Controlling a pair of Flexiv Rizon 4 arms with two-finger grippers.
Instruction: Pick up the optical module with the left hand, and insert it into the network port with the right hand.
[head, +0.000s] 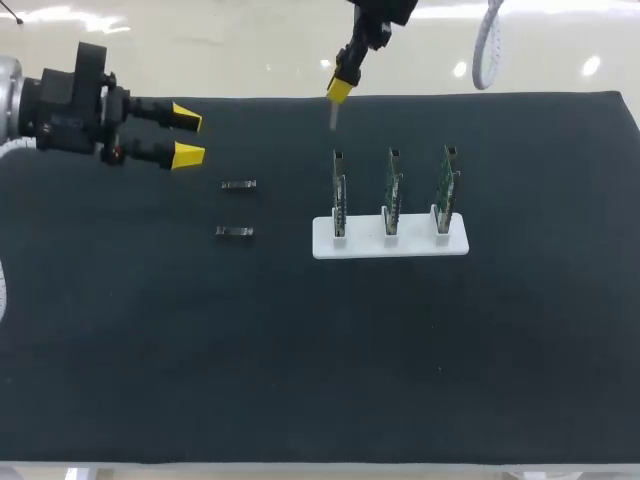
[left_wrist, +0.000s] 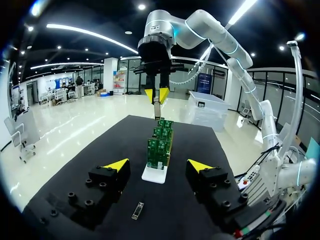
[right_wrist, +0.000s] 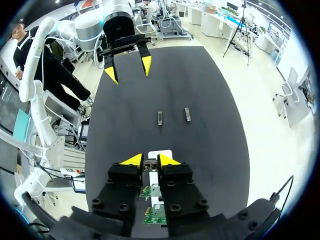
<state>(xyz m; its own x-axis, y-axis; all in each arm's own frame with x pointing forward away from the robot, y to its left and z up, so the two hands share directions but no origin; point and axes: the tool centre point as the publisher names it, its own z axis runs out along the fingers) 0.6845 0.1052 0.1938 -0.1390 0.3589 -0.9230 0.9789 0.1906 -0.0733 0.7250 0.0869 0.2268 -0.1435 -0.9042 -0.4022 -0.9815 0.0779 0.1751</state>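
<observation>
Table: a black mat (head: 300, 380) covers the work surface.
Left gripper (head: 189, 137): it hangs over the mat's far left part. Its yellow-tipped fingers are spread wide, with nothing between them and nothing touched.
Loose modules: two small grey optical modules lie flat on the mat, just right of the left gripper. The far module (head: 238, 185) lies behind the near module (head: 234, 232), and the two are apart.
White holder (head: 400, 246): it sits mid-mat and carries three green circuit boards upright in a row: left board (head: 339, 190), middle board (head: 392, 190) and right board (head: 447, 185).
Right gripper (right_wrist: 150, 161): it is up over the left board, pointing down. Its fingers are pressed from two sides onto the held module (right_wrist: 150, 166).
Held module: it sticks down past the yellow tips, above the left board's top edge and not touching it.
</observation>
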